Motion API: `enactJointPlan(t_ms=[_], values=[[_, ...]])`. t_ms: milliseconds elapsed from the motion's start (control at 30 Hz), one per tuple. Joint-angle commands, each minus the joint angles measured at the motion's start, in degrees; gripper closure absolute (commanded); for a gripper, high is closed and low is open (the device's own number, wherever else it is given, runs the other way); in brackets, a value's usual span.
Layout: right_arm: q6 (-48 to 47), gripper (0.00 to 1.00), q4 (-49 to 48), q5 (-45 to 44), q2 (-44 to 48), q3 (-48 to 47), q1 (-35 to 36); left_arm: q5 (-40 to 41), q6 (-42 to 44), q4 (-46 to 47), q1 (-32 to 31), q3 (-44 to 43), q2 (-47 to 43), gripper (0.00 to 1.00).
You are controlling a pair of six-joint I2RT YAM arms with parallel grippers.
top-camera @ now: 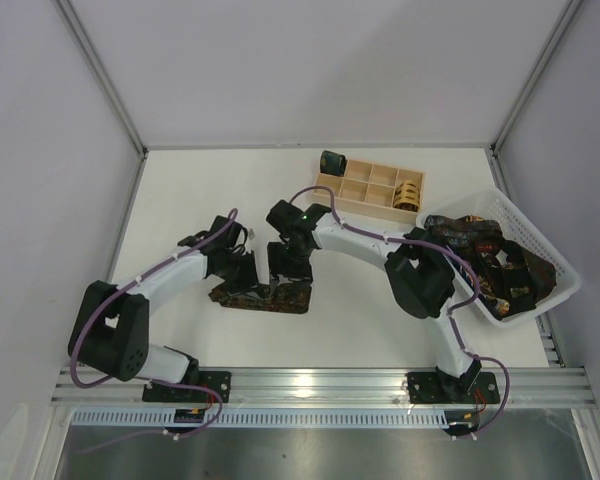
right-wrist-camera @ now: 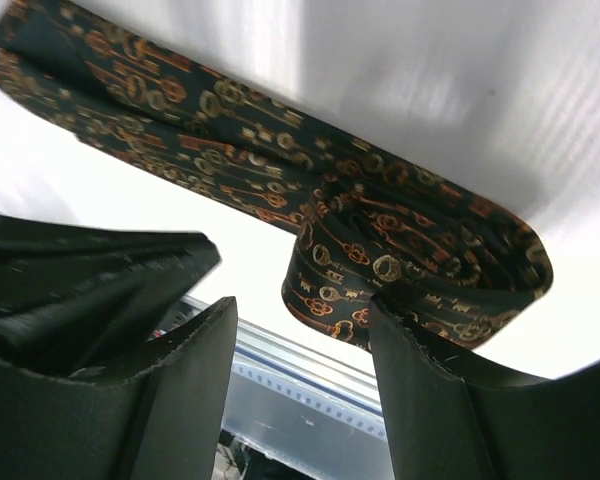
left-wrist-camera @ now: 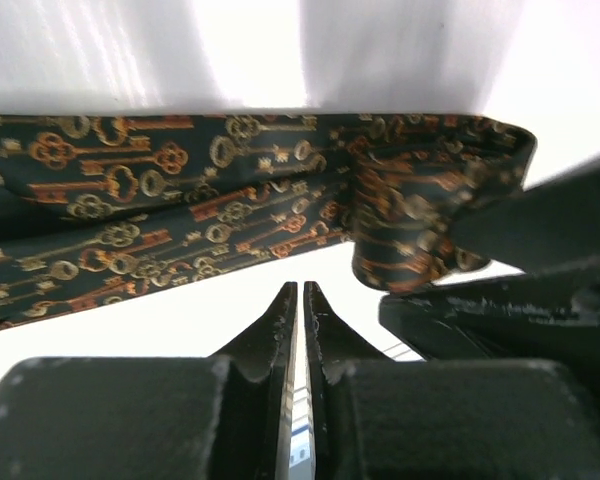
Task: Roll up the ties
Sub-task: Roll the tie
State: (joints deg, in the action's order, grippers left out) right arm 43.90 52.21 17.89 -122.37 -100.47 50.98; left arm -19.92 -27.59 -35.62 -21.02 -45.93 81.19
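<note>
left tool (left-wrist-camera: 300, 298): jaws nearly together, thin gap, gripping nothing, just beside tie (left-wrist-camera: 180, 230) | right tool (right-wrist-camera: 298, 312): jaws wide apart, one jaw against tie's coiled end, not clamped | tie: flat on bench (top-camera: 380, 325) below both tools, one end partly rolled

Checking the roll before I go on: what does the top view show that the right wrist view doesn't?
Top only: the tray with a gold roll, a green roll at its corner, the basket of ties. Right wrist only: the key print, and the loose coil by the open right gripper. Both: the tie on the table.
</note>
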Motion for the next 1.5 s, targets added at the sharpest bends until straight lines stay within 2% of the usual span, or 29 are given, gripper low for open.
enactJointPlan(t_ms=[0,133,233,433,533,567,667,767,967,1167,1300,1467], values=[[0.30,0.40,-5.96,2.41,0.63,1.49,-0.71,-6.51,-1.93,1.95,0.80,1.46,-2.18,0.90],[3.38,0.44,-19.11,6.88,5.80,10.71,-2.20,-8.81,-3.43,4.06,0.80,2.16,-1.47,0.92],[4.26,0.46,-22.67,10.05,7.75,15.47,-3.69,-9.43,-3.78,4.59,1.24,2.43,-1.56,0.92],[5.41,0.58,-31.54,12.08,12.50,24.07,-4.84,-12.07,-5.10,6.78,1.42,2.16,0.02,0.92],[5.32,0.67,-32.43,12.35,13.38,25.49,-5.01,-13.82,-6.50,8.71,1.33,2.16,1.16,0.92],[5.49,0.77,-32.69,12.61,13.38,25.67,-5.10,-14.44,-7.12,9.16,1.33,1.99,1.60,0.92],[5.67,0.90,-33.57,12.61,13.29,26.11,-5.10,-15.41,-8.09,10.92,1.33,1.46,3.36,0.92],[5.76,0.99,-33.92,13.05,12.86,25.85,-5.28,-15.32,-8.18,11.44,1.33,0.41,5.56,0.93],[5.93,1.00,-33.93,13.66,12.77,25.58,-5.45,-16.46,-9.93,14.87,1.33,0.32,8.63,0.94],[4.36,1.00,-31.46,12.26,12.76,25.58,-6.42,-12.43,-9.24,11.71,1.33,0.32,4.60,0.92],[3.21,1.00,-28.49,12.00,15.05,23.83,-6.95,-13.39,-8.27,10.92,1.33,-0.73,7.74,0.93],[0.05,0.93,-22.07,8.92,18.82,22.51,-8.09,-13.48,-8.53,11.97,1.33,-1.53,8.90,0.93]])
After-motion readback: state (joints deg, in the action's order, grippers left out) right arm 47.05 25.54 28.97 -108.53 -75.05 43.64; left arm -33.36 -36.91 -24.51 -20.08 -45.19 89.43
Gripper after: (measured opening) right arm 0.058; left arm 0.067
